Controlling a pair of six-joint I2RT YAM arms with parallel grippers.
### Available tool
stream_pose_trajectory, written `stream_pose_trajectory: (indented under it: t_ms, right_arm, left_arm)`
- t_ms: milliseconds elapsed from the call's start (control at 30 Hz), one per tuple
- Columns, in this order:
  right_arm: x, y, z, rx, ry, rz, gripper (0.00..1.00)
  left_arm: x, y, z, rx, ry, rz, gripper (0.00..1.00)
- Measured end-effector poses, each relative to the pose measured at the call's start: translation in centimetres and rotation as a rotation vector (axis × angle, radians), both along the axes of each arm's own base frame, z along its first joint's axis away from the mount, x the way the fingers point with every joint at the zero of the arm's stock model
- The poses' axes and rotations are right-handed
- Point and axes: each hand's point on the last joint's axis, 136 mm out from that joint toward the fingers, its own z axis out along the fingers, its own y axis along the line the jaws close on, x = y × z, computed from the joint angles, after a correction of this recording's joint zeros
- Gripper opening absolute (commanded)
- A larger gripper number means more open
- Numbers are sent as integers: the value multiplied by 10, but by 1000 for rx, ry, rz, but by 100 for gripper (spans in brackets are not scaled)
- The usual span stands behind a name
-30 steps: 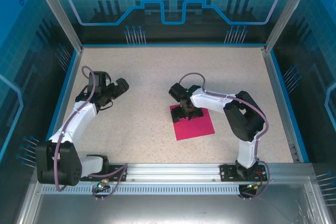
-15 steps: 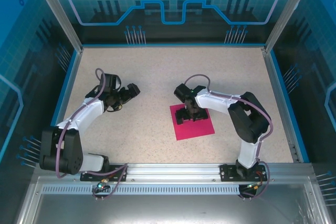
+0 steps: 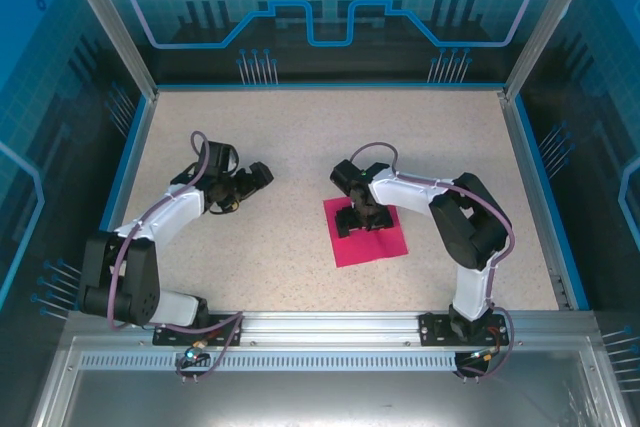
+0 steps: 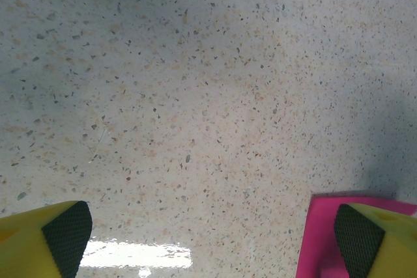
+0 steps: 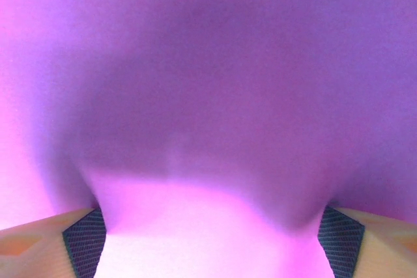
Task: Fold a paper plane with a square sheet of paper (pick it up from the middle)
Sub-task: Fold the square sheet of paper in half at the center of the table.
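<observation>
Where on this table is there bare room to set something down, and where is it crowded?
Bare: the far strip of table beyond the left gripper, and the near middle between the left arm and the square sheet of paper. Crowded: centre-right, where the right gripper presses the sheet.

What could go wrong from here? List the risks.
1. The right end effector presses down, jaws wide, onto the square sheet of paper toward its far edge, seemingly off centre; pinching there may lift it lopsided.
2. The sheet lies loose on the table; the closing jaws could drag it rather than bunch it.
3. The left end effector, open, hovers off to the left, too far to steady it.
</observation>
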Motion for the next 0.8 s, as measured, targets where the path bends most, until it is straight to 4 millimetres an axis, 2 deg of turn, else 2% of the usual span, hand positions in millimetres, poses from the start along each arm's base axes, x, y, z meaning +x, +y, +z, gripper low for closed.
stream_pose_trajectory:
  t_ms: [267, 400, 567, 800]
  right_arm:
    - [3, -2, 2, 22, -5, -12, 79]
    - [4, -2, 4, 39, -11, -12, 89]
    - [8, -2, 9, 37, -31, -3, 97]
    - [28, 3, 25, 44, -95, -8, 98]
  left_arm:
    - [-1, -3, -3, 1, 10, -7, 99]
    - [-1, -6, -4, -1, 14, -16, 99]
    - [-1, -7, -5, -1, 16, -20, 99]
    - [-2, -7, -5, -1, 17, -21, 99]
